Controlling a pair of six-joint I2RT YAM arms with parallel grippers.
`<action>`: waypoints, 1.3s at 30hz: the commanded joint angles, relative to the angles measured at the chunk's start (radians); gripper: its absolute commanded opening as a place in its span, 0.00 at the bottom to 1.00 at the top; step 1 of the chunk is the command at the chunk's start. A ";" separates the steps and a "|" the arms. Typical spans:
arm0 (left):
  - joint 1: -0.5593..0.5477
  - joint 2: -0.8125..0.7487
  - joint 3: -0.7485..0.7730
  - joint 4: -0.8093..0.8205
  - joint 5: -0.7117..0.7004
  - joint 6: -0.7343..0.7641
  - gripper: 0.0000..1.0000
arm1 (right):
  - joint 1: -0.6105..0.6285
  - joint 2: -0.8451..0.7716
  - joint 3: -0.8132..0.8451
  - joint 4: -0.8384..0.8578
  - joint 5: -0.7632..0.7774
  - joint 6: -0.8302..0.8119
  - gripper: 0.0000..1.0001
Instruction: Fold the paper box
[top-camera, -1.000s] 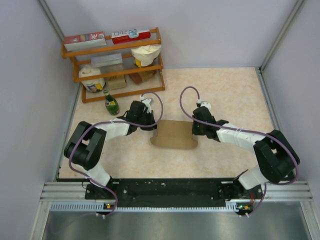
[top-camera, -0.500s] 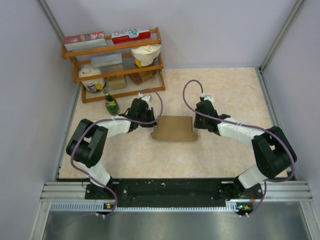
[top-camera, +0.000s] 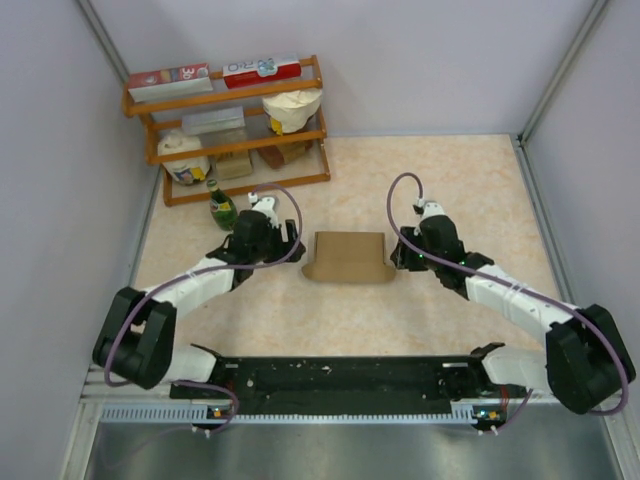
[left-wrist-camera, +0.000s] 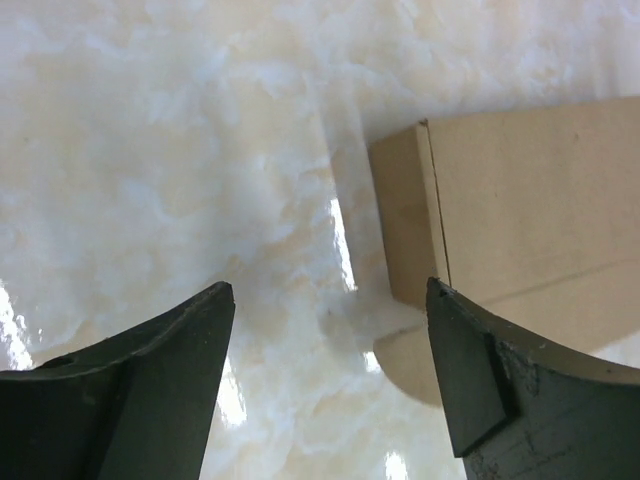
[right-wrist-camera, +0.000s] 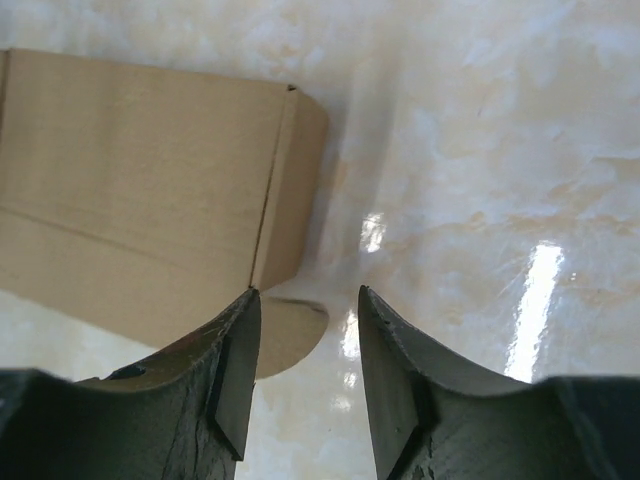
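Observation:
The paper box (top-camera: 348, 257), plain brown cardboard, lies on the table between my two arms with rounded flaps at its near corners. Left of it, my left gripper (top-camera: 290, 246) is a short gap away. In the left wrist view the box's end (left-wrist-camera: 520, 200) shows past the right finger (left-wrist-camera: 500, 390), and the gripper (left-wrist-camera: 330, 300) is wide open over bare table. My right gripper (top-camera: 400, 256) sits just off the box's right end. In the right wrist view it (right-wrist-camera: 305, 300) is partly open, gripping nothing, with the box (right-wrist-camera: 140, 180) and its flap (right-wrist-camera: 290, 335) beside the left finger (right-wrist-camera: 235, 370).
A wooden shelf (top-camera: 232, 128) at the back left holds red-and-white boxes, a cream bag and jars. A green bottle (top-camera: 222, 206) stands on the table in front of it, close behind my left arm. Grey walls close in both sides.
Both grippers have opened and drawn back sideways from the box's ends. The box, let go, now rests on the table a little farther back.

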 joint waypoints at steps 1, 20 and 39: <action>-0.001 -0.143 -0.078 0.094 0.097 0.018 0.87 | -0.004 -0.106 -0.050 0.071 -0.155 -0.011 0.48; -0.125 -0.153 -0.172 0.220 0.202 0.005 0.94 | -0.001 -0.026 -0.092 0.146 -0.317 0.047 0.67; -0.188 -0.078 -0.149 0.264 0.239 -0.034 0.85 | 0.002 0.027 -0.098 0.186 -0.385 0.050 0.59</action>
